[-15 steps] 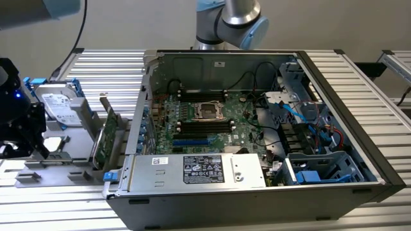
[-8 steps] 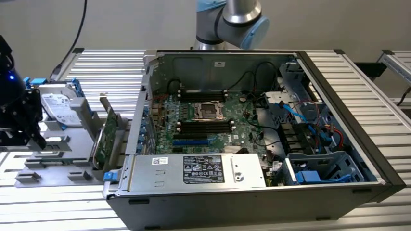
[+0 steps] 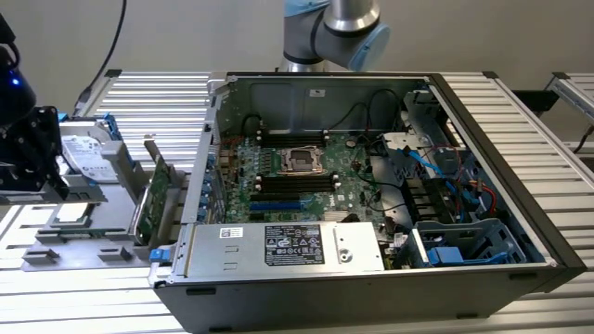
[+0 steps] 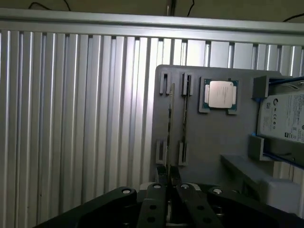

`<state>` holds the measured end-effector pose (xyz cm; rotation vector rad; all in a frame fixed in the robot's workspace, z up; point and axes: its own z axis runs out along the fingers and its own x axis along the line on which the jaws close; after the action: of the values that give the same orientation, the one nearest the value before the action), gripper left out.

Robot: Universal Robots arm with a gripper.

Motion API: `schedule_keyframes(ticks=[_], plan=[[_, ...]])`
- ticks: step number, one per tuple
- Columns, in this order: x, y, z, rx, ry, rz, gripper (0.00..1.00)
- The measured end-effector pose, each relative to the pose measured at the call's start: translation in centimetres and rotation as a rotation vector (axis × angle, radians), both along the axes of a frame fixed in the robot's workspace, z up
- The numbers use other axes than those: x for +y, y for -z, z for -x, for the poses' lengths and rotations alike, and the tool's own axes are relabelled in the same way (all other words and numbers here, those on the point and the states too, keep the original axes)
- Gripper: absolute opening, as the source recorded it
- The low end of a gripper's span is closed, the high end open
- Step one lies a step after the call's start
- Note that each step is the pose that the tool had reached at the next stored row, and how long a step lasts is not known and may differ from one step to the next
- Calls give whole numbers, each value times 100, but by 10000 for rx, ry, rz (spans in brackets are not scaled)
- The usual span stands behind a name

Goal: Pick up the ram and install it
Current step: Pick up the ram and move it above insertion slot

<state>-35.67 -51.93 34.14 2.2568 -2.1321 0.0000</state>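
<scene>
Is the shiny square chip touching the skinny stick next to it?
Apart. The wrist view shows a strip of gray tray between the chip and the nearest stick.

Exterior view: high, oblique, set back, looking down into the open computer case point(image 3: 352, 306) on the slatted table point(image 3: 158, 97). Wrist view: close behind the gripper point(image 4: 168, 180), facing the gray tray point(image 4: 213, 142) just beyond it. The 2 views share 3 things — tray, hard drive point(image 4: 285, 116) and table.

Robotics lab, open computer case point(image 3: 352, 300), aluminium bench point(image 3: 158, 97)
</scene>
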Motion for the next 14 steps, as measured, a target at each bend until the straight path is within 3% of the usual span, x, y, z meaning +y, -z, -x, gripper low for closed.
schedule_keyframes(ticks=[5, 14], plan=[[0, -135, -99, 6, -261, -42, 14], [0, -147, -472, 14, -413, -62, 14]])
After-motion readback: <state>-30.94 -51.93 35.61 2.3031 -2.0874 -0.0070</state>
